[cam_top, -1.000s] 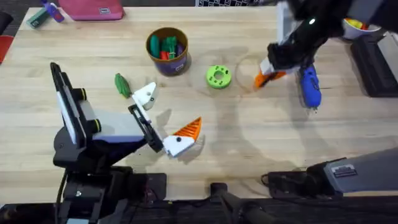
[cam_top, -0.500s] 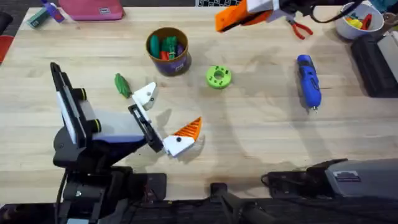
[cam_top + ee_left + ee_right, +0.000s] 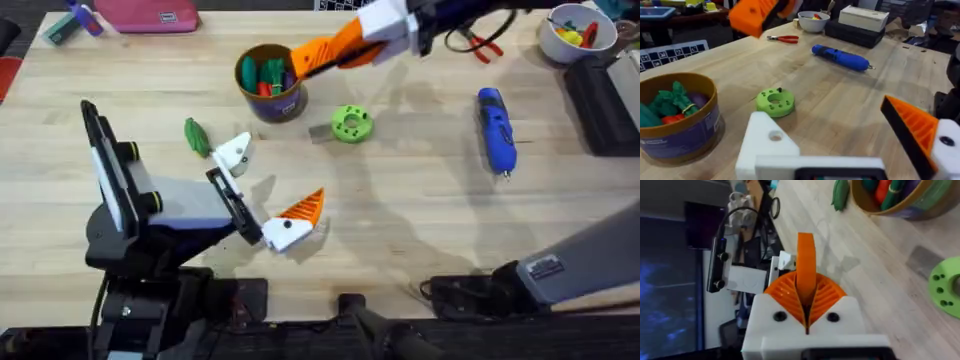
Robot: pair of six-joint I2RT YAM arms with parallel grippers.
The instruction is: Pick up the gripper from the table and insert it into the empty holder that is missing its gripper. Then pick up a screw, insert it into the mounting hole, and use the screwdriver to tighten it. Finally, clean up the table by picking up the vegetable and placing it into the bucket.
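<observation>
Your right gripper [image 3: 806, 287] is pinching the loose orange wedge-shaped plastic finger [image 3: 806, 267], clear from its wrist, while your left gripper's [image 3: 262, 190] white fingers are sitting spread.

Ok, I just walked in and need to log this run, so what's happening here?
The right gripper is shut on the loose orange gripper, held up in the air near the bucket. The left gripper is open, held above the table, with one side a bare empty holder. The screwdriver and the vegetable lie on the table, neither arm touching them.
</observation>
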